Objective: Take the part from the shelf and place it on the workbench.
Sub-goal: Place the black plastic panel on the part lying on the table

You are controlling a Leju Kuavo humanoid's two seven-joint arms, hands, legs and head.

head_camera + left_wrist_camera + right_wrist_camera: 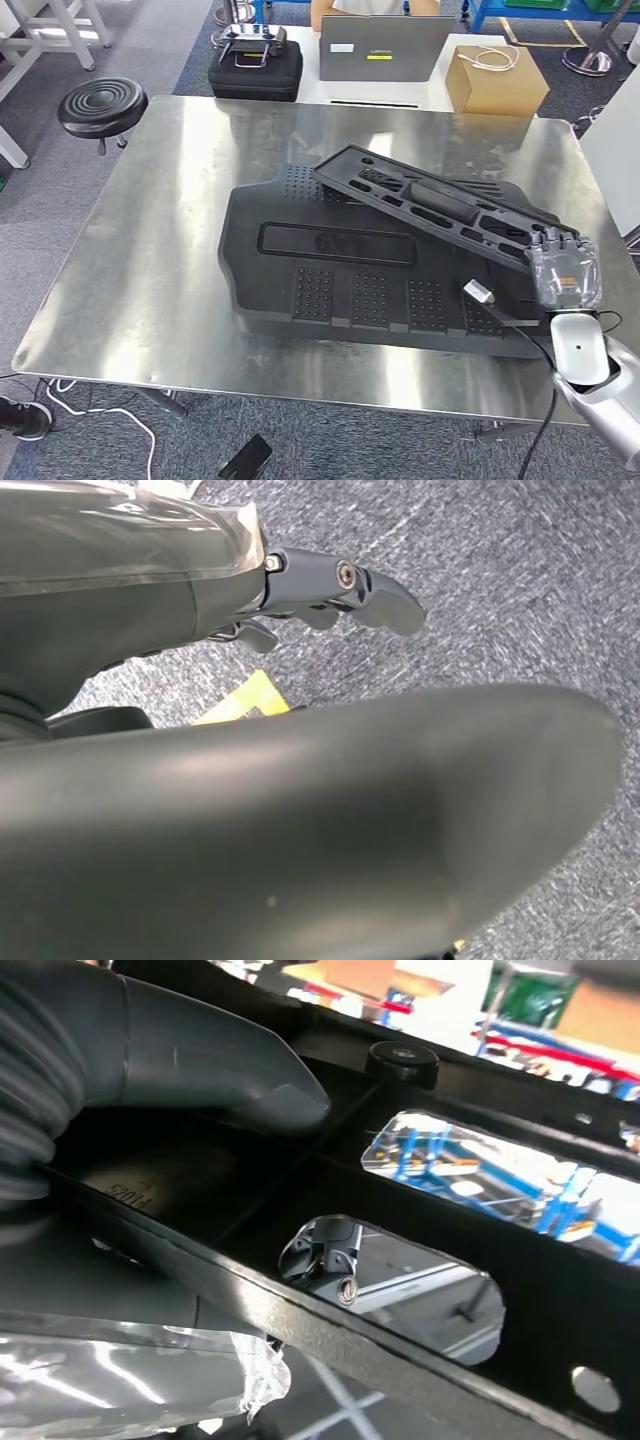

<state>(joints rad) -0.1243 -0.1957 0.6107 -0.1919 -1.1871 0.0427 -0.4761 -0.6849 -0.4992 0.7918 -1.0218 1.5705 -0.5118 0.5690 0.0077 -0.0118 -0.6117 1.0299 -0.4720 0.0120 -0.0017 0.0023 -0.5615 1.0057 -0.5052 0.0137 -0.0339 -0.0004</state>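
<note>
Silver right hand (pixel 564 268), wrapped in clear plastic at frame's lower right, is seen gripping long black slotted plastic part (pixel 438 205), its far end resting tilted on big black moulded panel (pixel 332 260) atop steel workbench (pixel 151 260). Left hand (pixel 332 585): empty, fingers slightly curled, over carpet.

Beyond the fingers: black stool (pixel 103 107), black case (pixel 255 66), grey laptop (pixel 385 48), cardboard box (pixel 496 80), white cable (pixel 490 57) on top.
</note>
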